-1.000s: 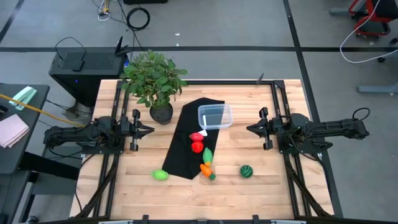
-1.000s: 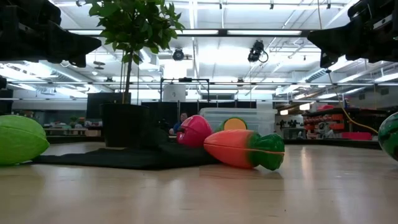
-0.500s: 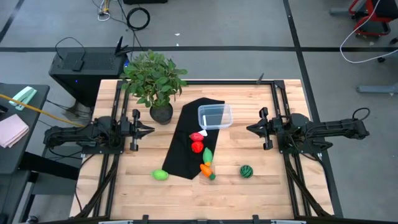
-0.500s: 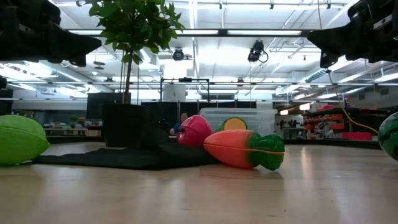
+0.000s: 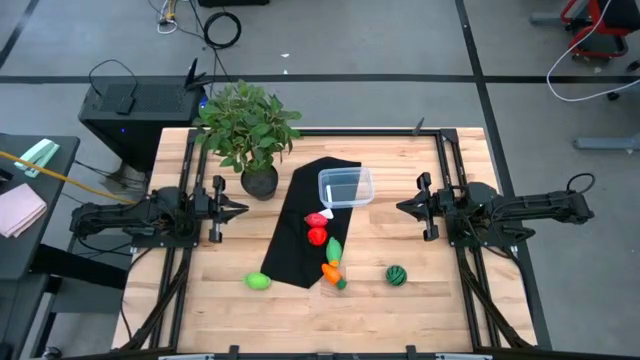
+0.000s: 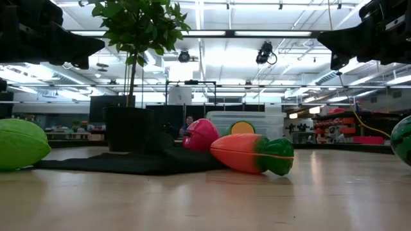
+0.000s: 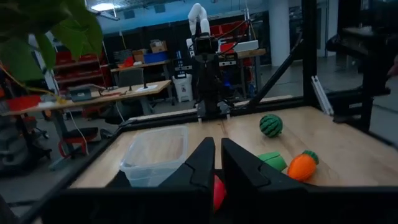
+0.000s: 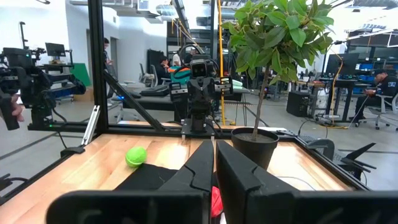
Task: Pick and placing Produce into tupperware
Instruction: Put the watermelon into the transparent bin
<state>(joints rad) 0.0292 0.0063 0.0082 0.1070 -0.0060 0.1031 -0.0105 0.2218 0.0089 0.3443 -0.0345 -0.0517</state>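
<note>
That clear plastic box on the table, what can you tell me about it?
The tupperware is a small, clear, rectangular container with rounded corners, of thin see-through plastic. It stands upright, open-topped with no lid on it, and looks empty. Its left part rests on the black cloth; its right part lies over the wooden table. A red toy lies close to it on the cloth, apparently not touching. Neither gripper is near it.

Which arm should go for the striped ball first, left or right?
Right, probably. The striped ball lies on the right gripper's side of the table, off the cloth; the left gripper would have to cross over it.
</note>
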